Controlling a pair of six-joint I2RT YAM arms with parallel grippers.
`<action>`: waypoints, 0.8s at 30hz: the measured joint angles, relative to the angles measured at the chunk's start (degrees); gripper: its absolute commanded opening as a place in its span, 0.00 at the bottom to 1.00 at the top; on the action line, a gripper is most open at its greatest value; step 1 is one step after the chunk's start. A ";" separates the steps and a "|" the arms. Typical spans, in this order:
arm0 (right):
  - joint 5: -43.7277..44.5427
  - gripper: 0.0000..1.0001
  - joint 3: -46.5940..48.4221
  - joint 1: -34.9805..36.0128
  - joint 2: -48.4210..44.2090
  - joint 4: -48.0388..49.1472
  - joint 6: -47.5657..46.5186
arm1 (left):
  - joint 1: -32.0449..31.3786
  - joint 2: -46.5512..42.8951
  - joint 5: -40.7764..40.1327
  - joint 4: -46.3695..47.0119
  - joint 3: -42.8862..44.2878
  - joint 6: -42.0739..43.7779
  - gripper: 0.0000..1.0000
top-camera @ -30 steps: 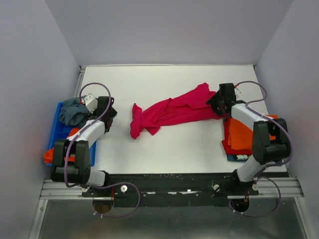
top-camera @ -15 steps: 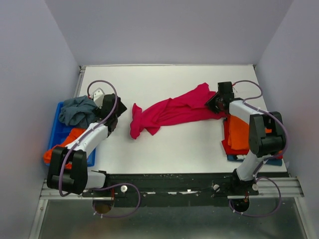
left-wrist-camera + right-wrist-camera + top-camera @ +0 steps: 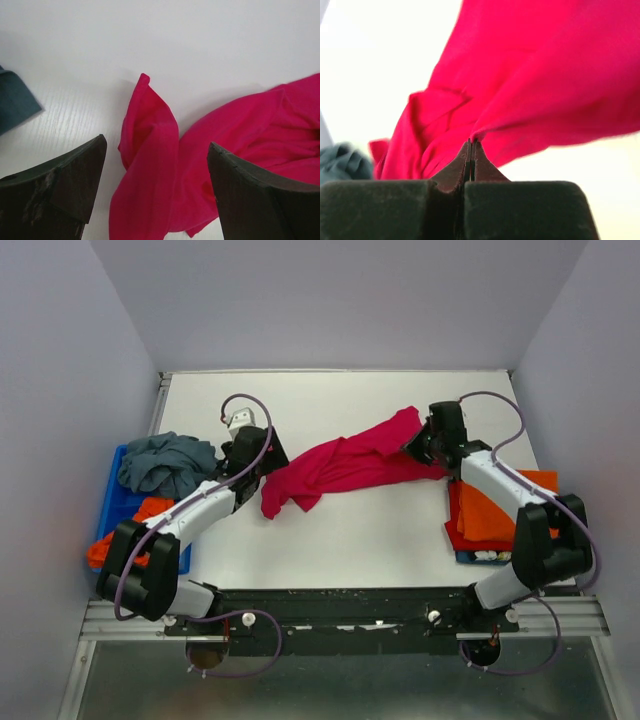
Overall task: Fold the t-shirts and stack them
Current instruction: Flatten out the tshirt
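A crimson t-shirt (image 3: 340, 465) lies crumpled in a long band across the middle of the white table. My left gripper (image 3: 266, 460) hovers over its left end with the jaws wide open. In the left wrist view a fold of the shirt (image 3: 150, 165) lies between and below the two dark fingertips, and that gripper (image 3: 156, 145) holds nothing. My right gripper (image 3: 418, 445) is shut at the shirt's right end. In the right wrist view this gripper (image 3: 472, 141) pinches a ridge of the crimson cloth (image 3: 530, 90), which rises from the tips.
A blue bin (image 3: 115, 502) at the left edge holds a grey-blue shirt (image 3: 160, 462) and orange cloth (image 3: 150, 508). A folded orange shirt (image 3: 490, 510) lies on a red one at the right edge. White walls enclose the table.
My left arm has swung right from the bin to the crimson shirt's left end, still open. My right gripper has closed on the shirt's right end.
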 measured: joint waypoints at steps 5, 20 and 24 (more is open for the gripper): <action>0.04 0.01 -6.16 3.50 -12.87 -0.15 -0.57 | 0.02 0.87 3.80 -0.44 1.62 4.37 0.87; -5.75 0.01 -23.89 11.13 -29.35 -1.66 -2.19 | 3.02 9.53 13.44 -2.64 2.67 4.98 0.00; -5.92 0.01 -25.64 12.57 -33.22 -1.68 -2.51 | 6.36 12.22 15.28 -1.29 2.67 4.28 0.00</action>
